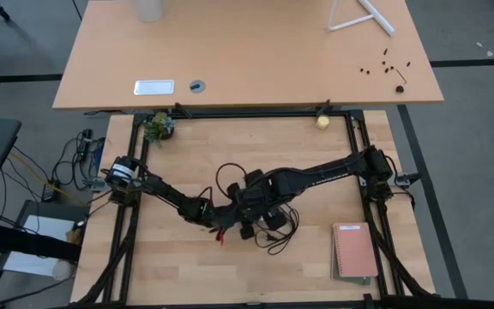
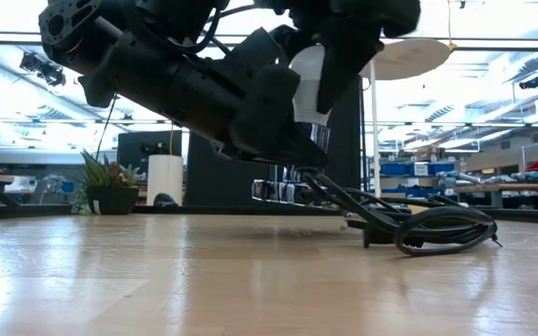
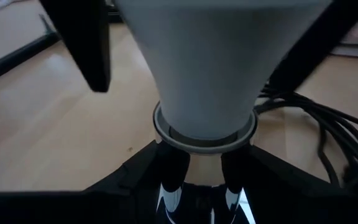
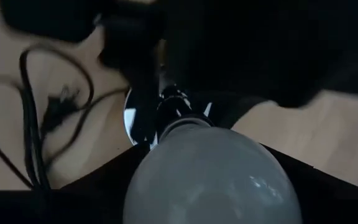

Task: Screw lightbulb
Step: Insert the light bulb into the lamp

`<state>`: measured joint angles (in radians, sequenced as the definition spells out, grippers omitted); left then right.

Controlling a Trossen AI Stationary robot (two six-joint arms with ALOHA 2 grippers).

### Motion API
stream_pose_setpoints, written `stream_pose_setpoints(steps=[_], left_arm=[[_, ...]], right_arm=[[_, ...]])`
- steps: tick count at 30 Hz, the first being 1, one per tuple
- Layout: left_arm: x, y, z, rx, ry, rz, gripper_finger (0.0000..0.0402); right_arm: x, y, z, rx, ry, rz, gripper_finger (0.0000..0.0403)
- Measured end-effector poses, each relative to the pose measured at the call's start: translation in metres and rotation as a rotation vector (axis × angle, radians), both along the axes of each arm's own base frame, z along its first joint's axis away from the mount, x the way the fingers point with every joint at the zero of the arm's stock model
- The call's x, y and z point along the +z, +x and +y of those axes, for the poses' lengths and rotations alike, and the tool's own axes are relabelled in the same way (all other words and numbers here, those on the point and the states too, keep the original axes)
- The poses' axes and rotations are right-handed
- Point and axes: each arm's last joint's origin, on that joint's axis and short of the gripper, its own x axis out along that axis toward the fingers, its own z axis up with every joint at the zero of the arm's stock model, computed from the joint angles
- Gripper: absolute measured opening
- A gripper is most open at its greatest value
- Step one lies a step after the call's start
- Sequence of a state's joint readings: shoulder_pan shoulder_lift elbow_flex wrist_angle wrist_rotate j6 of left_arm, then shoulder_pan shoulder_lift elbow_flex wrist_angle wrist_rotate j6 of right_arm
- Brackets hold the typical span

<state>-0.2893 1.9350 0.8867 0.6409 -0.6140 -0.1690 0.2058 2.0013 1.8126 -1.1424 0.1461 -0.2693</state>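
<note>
The white lightbulb [image 3: 204,62] stands upright at the table's middle. Its narrow end sits in the ring of the silver socket [image 3: 174,199]. My left gripper [image 3: 201,155] reaches in from the table's left and is shut on the socket. My right gripper [image 4: 207,162] comes down from above and is shut on the bulb's rounded head [image 4: 210,180]. In the low view the bulb [image 2: 308,84] shows between the dark hands, above the table top. In the high view both grippers, left [image 1: 215,219] and right [image 1: 251,215], meet there and hide the bulb. My left gripper pinches the socket's shiny body [image 3: 229,199] between its two fingers, just under the ring. The fingers come nearly level from the table's left. The socket is clear of the table, its opening up, and its cord [image 2: 344,201] slopes down to the table. My right gripper has the bulb's rounded head [image 4: 166,180] between its two fingers [image 3: 86,43]. The fingers point steeply down from above. The bulb stands upright with its narrow end in the socket's ring [image 3: 204,134].
The socket's black cord lies coiled [image 1: 277,232] on the table right of the grippers, also in the low view [image 2: 437,229]. A notebook [image 1: 354,251] lies near the right front. A small potted plant [image 1: 157,127] and a pale-yellow ball [image 1: 322,122] sit at the far edge.
</note>
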Motion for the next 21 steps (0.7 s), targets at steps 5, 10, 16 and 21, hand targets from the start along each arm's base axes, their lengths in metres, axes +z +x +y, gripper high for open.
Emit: stream_pose_setpoints(steps=[5,10,16,21], left_arm=[[0.002,0.001,0.001,0.035,-0.011,-0.035,0.0195],[0.002,0.000,0.002,0.053,-0.008,-0.040,0.0195],[0.003,0.001,0.002,0.057,-0.011,-0.051,0.0195],[0.003,0.001,0.001,0.052,-0.011,-0.048,0.0195]], right_arm=[[0.001,0.001,-0.009,-0.267,0.076,-0.024,0.0275],[0.001,0.003,-0.019,-0.625,0.169,-0.057,0.0259],[0.001,0.004,-0.027,-0.813,0.235,-0.064,0.0289],[0.000,0.004,-0.030,-0.717,0.206,-0.048,0.0329]])
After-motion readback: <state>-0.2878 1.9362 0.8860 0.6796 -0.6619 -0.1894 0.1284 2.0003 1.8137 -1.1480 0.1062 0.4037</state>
